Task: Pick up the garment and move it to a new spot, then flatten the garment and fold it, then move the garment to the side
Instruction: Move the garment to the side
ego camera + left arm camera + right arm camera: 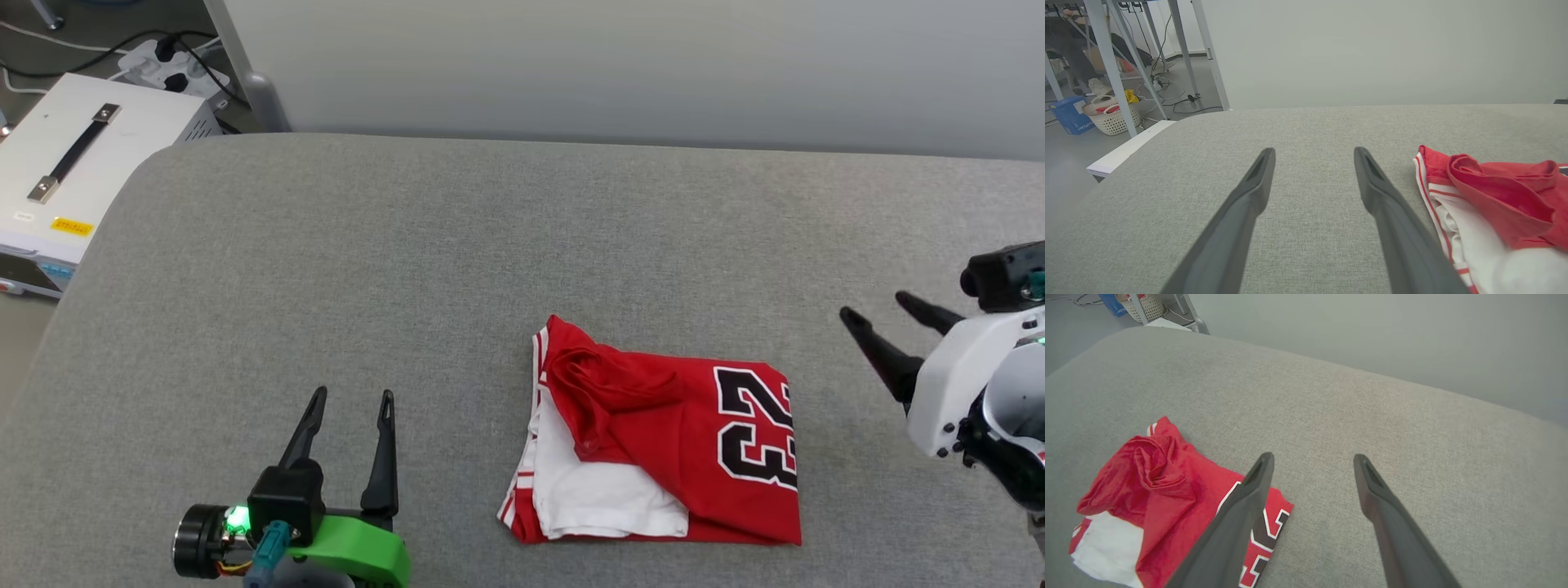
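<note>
Right pincer (1313, 456) finger (1237, 522) in front of garment (1167, 498), "23" half-hidden

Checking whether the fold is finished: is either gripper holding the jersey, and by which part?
Nothing is held. The left gripper and right gripper stand open, apart from the folded garment.

The garment (653, 441) lies on the worktop (408, 269), right of centre and toward the near edge. The left tool (353, 394) is to its left, near but apart, over the near-left part of the worktop. The right tool (873, 303) is to its right, also apart. A boxed unit (73, 155) stands beyond the far-left corner, with a power strip (167, 61) behind it. A wall (653, 65) runs behind the worktop.
</note>
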Motion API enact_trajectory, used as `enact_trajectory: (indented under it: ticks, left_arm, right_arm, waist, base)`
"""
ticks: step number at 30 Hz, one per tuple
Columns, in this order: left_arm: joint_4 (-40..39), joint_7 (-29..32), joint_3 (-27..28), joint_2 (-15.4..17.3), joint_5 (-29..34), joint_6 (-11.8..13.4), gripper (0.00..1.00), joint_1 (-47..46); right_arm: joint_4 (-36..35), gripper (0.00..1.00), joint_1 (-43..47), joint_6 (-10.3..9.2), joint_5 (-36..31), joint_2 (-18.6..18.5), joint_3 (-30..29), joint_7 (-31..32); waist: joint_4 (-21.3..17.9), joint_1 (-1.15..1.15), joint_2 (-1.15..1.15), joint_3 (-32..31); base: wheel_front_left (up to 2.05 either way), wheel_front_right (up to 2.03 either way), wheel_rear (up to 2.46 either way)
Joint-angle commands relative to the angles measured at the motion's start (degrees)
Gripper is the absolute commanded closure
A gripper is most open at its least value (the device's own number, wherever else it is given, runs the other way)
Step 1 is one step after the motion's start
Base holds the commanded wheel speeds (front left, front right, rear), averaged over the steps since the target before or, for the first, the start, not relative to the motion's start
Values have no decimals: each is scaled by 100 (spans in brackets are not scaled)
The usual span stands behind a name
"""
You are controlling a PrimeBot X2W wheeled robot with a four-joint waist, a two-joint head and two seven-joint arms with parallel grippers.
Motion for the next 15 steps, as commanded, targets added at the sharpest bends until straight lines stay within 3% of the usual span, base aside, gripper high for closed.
enact_trajectory:
  ticks: [1,5,15]
  left_arm:
    - [-6,-34,-11,-21,-10,-14,0,-117]
    - [-20,-34,-82,-23,-34,-7,0,-232]
    - [9,-34,-162,-24,-48,-20,0,-445]
  right_arm:
    - [56,0,32,-3,200,-36,83,168]
    - [311,0,223,-3,824,-76,433,738]
    - [1029,0,170,-3,1294,169,899,752]
  waist:
    - [43,0,0,76]
    - [117,0,0,297]
    - [258,0,0,589]
  base:
    - [0,0,0]
    - [0,0,0]
    - [0,0,0]
